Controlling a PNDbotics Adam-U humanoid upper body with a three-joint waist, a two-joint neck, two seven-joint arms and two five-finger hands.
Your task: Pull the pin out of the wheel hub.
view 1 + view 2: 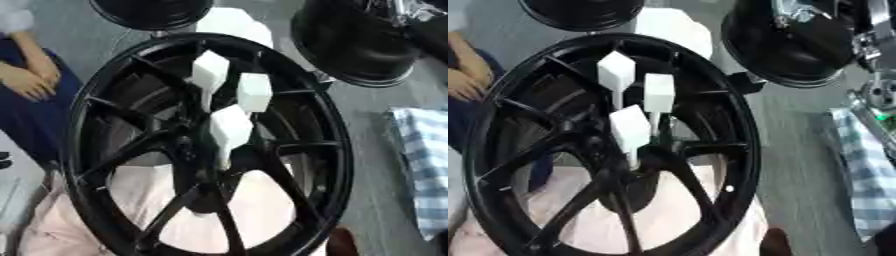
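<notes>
hub point(105, 150): black, centre | pins point(230, 129): three white-headed, standing in hub middle | right arm point(877, 75): far right, fingers cannot tell

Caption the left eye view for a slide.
Black wheel hub fills the frame with three white-headed pins standing at its centre; part of a robot hand is in view.

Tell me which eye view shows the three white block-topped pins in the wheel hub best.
Right eye view: the three white block-topped pins stand apart, thin stems visible down to the black spoked wheel hub. The left eye view shows all three, but their stems are harder to trace.
</notes>
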